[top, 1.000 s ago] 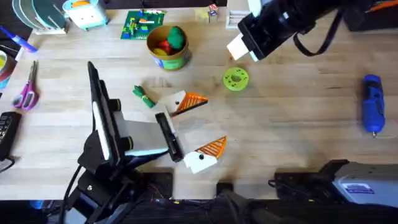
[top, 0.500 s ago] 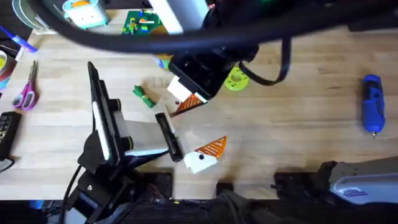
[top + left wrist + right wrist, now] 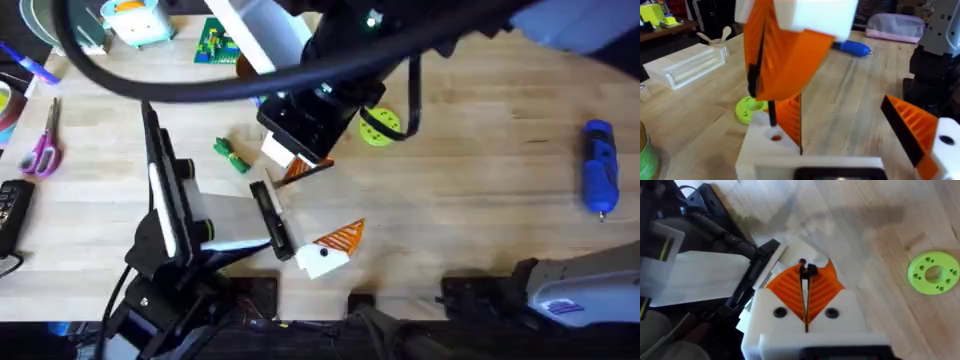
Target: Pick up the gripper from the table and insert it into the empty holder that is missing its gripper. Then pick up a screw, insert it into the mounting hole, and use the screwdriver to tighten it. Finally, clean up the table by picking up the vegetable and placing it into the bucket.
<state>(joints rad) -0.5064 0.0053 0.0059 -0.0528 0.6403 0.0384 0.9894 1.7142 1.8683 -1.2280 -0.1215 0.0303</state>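
My left gripper (image 3: 345, 192) lies low on the table, open, its two fingers far apart. The far one is the white holder (image 3: 760, 145) with the orange ribbed gripper piece (image 3: 305, 168) seated in it. My right gripper (image 3: 805, 272) hangs over that holder, shut on a thin dark screw (image 3: 772, 112), which points down at the mounting hole (image 3: 775, 137). The dark-green vegetable (image 3: 230, 155) lies just left of them. Far right lies the blue screwdriver (image 3: 598, 165). The bucket (image 3: 644, 150) shows at the left wrist view's edge; overhead, my right arm covers it.
A lime-green disc (image 3: 378, 127) sits right of the right gripper. Pink-handled scissors (image 3: 42, 150) lie at the left edge. Toys and a white rack line the back edge. Open wood stretches between the disc and the screwdriver.
My right arm has swung from the back right across the table and come down over the holder. The left arm, vegetable and screwdriver have not moved.
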